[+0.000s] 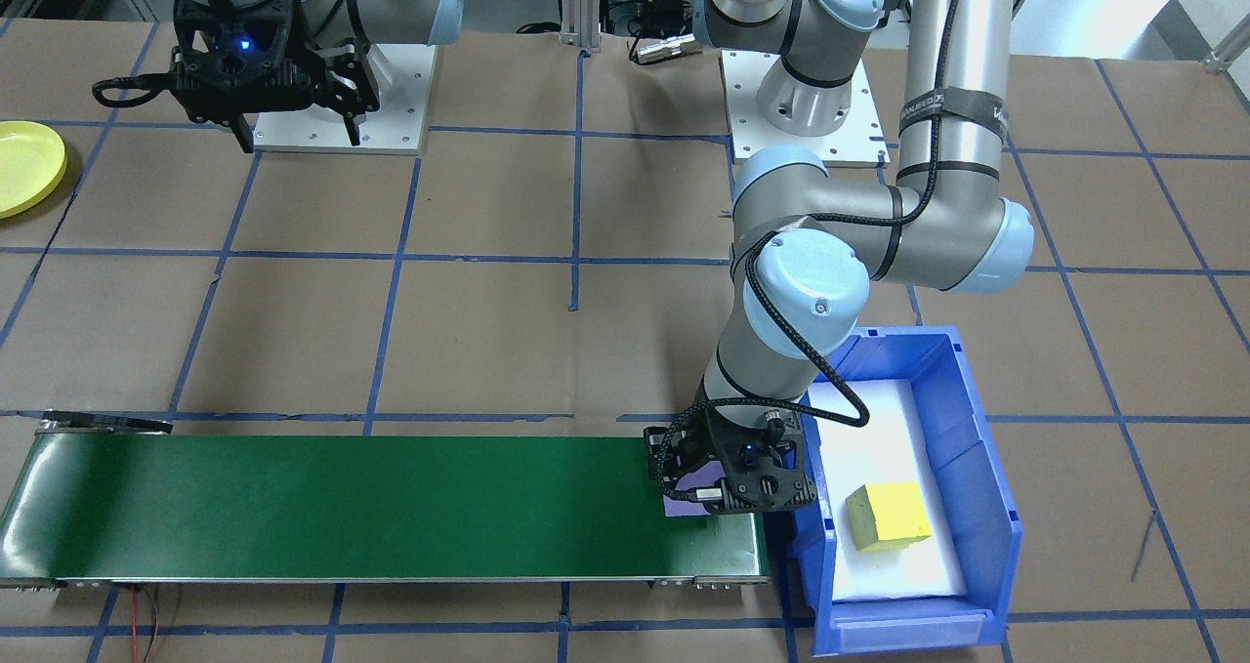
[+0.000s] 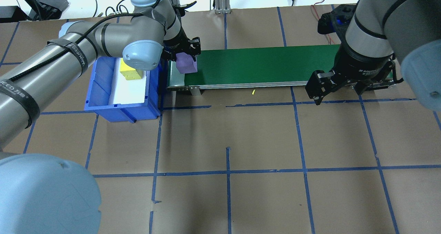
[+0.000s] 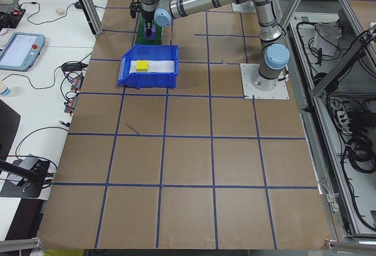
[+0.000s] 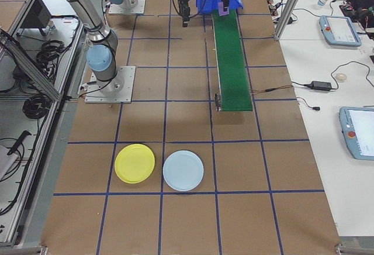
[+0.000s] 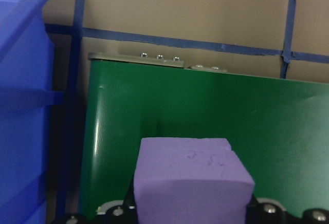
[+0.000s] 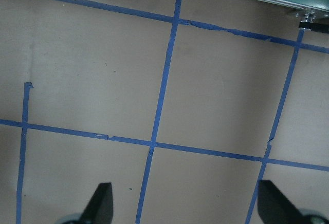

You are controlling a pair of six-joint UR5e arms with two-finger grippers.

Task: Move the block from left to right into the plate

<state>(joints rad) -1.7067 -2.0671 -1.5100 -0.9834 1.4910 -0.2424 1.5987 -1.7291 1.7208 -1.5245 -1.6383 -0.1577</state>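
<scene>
Two arms are sharing the job. Overhead, the left gripper (image 2: 184, 54) is clenching the purple block (image 2: 186, 63) over the green conveyor (image 2: 262, 67) for carrying rightward. Front-facing, the right gripper (image 1: 293, 126) is waiting spread-fingered; the yellow plate (image 1: 27, 167) is lying at nine o'clock.

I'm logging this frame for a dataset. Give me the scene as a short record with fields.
left claw: shut on purple block, at the green belt's end beside the bin
right claw: open, empty, above bare table
blue bin: holds a yellow block
yellow plate: empty, beside a pale blue plate
</scene>
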